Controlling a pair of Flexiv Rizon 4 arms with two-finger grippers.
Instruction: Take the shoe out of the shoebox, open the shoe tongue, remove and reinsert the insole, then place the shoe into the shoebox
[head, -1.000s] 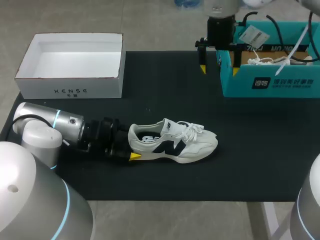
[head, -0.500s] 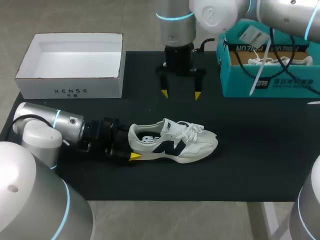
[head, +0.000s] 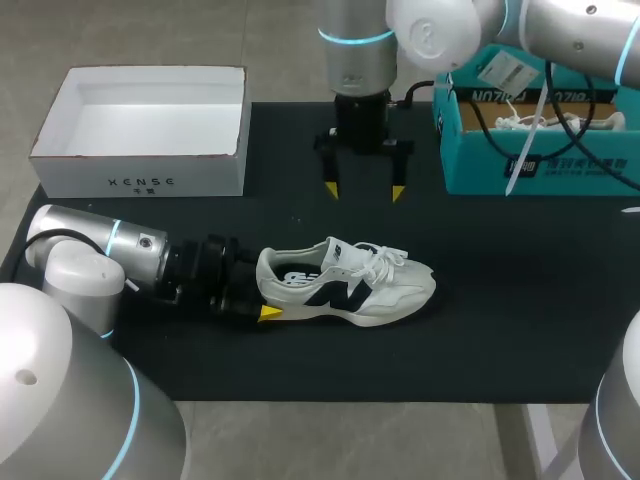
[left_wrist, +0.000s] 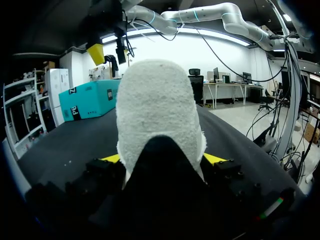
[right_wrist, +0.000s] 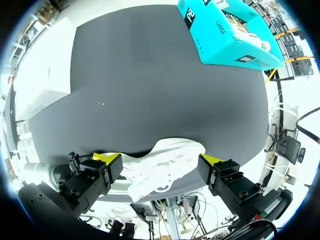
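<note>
Head view looks down from behind; left wrist sits against the shoe (left_wrist: 159, 115); right wrist overlooks it.

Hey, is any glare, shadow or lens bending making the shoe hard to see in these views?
Head view: even light, the shoe stands out on the black mat, faint shadow only. Left wrist view: the shoe's heel fills the middle; the left gripper sits in deep shadow. Right wrist view: the mat's edges bow strongly; the shoe shows ahead of the open right gripper.

The sneaker (left_wrist: 159, 125) filled the left wrist view heel-first, hiding its own toe and most of the left fingers (left_wrist: 214, 158). The teal shoebox (head: 470, 165) got cut by the edge, partly behind the right arm (head: 570, 30).
</note>
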